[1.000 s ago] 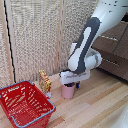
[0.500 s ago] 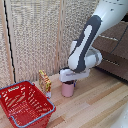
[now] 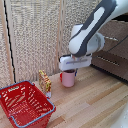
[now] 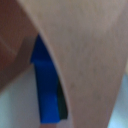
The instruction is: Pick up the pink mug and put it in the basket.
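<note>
The pink mug (image 3: 68, 79) hangs upright just above the wooden floor, near the wicker wall. My gripper (image 3: 75, 70), the white block on the big white arm, sits right on top of it and is shut on its rim. In the wrist view the mug's pink wall (image 4: 85, 50) fills most of the picture and one blue finger (image 4: 46, 85) lies against it; the other finger is hidden. The red lattice basket (image 3: 44, 101) with its pale rim stands on the floor toward the exterior view's left, well apart from the mug.
A small upright snack box (image 3: 45, 82) stands between the basket and the mug. A wicker screen (image 3: 35, 35) lines the back. Dark wooden furniture (image 3: 112, 55) stands at the exterior view's right.
My gripper has risen a little, and the pink mug has come up with it off the floor. The basket and the box have not moved.
</note>
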